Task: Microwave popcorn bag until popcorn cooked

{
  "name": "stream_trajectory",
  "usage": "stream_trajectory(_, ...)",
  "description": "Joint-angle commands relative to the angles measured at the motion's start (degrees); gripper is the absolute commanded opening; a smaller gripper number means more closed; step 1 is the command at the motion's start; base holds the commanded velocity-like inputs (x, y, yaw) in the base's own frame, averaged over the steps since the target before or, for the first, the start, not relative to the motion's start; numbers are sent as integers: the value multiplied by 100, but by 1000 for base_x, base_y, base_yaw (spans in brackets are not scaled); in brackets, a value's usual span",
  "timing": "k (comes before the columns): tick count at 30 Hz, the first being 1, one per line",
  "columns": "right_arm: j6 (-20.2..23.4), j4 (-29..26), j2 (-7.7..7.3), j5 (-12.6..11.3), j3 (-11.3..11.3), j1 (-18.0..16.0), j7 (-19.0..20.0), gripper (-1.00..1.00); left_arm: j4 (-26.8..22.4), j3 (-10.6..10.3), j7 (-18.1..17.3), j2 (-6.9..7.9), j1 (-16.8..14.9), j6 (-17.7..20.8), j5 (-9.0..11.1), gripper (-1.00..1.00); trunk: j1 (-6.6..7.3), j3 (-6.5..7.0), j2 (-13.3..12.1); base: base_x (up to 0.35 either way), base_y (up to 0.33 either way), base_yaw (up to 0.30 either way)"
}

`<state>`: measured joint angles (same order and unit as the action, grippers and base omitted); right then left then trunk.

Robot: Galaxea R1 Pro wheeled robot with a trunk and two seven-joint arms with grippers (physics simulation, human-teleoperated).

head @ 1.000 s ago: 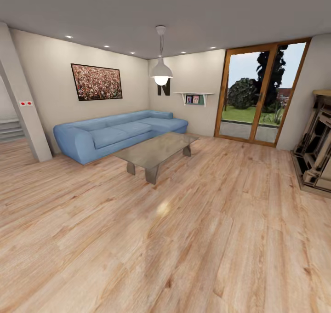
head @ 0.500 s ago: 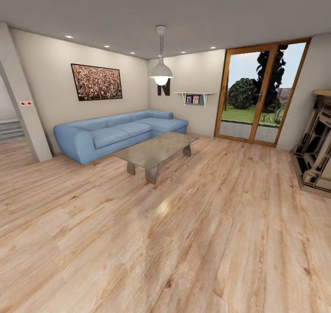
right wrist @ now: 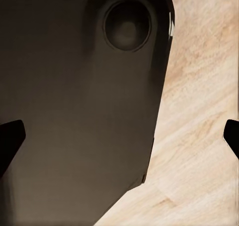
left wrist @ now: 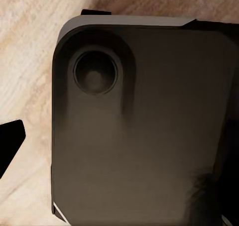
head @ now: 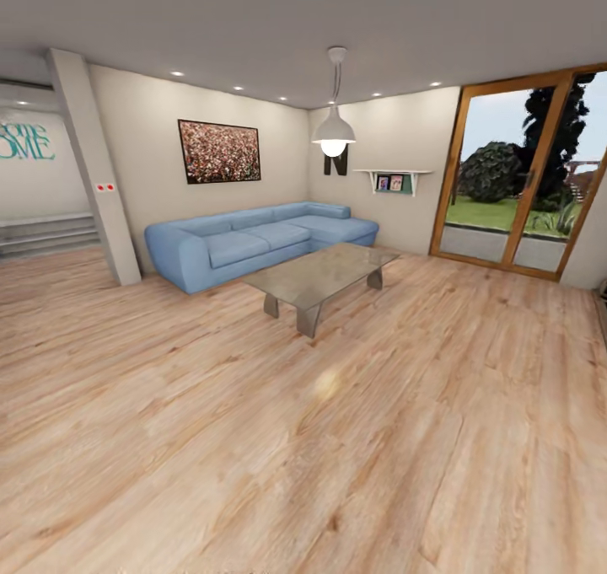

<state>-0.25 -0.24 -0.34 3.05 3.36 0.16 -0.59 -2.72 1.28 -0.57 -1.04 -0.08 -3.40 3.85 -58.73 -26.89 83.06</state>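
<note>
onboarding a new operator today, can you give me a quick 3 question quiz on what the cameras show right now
1. True or false: the glass coffee table stands on the wooden floor in front of the blue sofa.
2. What hangs from the ceiling above the table? A) a fan B) a white pendant lamp C) a plant
3. Fill in: on the wall above the sofa hangs a framed ____.

Key
1. True.
2. B, the pendant lamp, and it is lit.
3. Picture. No kitchen, popcorn bag or microwave is in sight in the head view, so the robot is in a living room, away from the task's things.
</note>
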Motion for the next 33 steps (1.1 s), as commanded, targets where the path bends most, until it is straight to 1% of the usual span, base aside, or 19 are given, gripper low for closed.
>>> stream_trajectory(1, -5, -3, -1, 34, 28, 1, -8, 100, -4, 11, -5, -1, -1, -11, 42, 100, 0, -4, 2, 0, 0, 278)
stream_trajectory(3, -13, -3, -1, 36, 22, 1, -10, 100, -7, 12, -5, -1, -1, -11, 70, 100, 0, -4, 2, 0, 0, 279)
stream_trajectory(5, -68, -3, -1, 29, 18, 1, -11, 100, -8, 9, -5, 0, -1, -11, 163, 100, 0, -4, 2, 0, 0, 280)
stream_trajectory(8, -219, 17, -1, 8, 17, 1, -11, 100, -18, 3, -4, 8, -1, -15, 486, 100, 0, -4, 2, 0, 0, 281)
stream_trajectory(9, -250, 25, -1, 5, 18, 1, -11, 100, -22, -5, -4, 12, -1, -17, 649, 100, 0, -4, 2, 0, 0, 281)
stream_trajectory(12, -282, 31, -1, 3, 16, 1, -12, 100, -24, -18, 1, 29, -1, -20, 836, 100, 0, -4, 2, 0, 0, 281)
stream_trajectory(16, -287, 32, -4, 2, 19, 1, -12, 100, -23, -59, 9, 48, -1, -25, 841, 100, 0, -4, 2, 0, 0, 281)
stream_trajectory(20, -283, 33, -1, 2, 16, 1, -12, 100, -41, -65, 19, 104, -1, -28, 836, 100, 0, -4, 2, 0, 0, 281)
stream_trajectory(33, -285, 41, -6, -7, 17, 1, -12, 100, -36, -67, 22, 96, -1, -29, 828, 100, 0, -4, 2, 0, 0, 281)
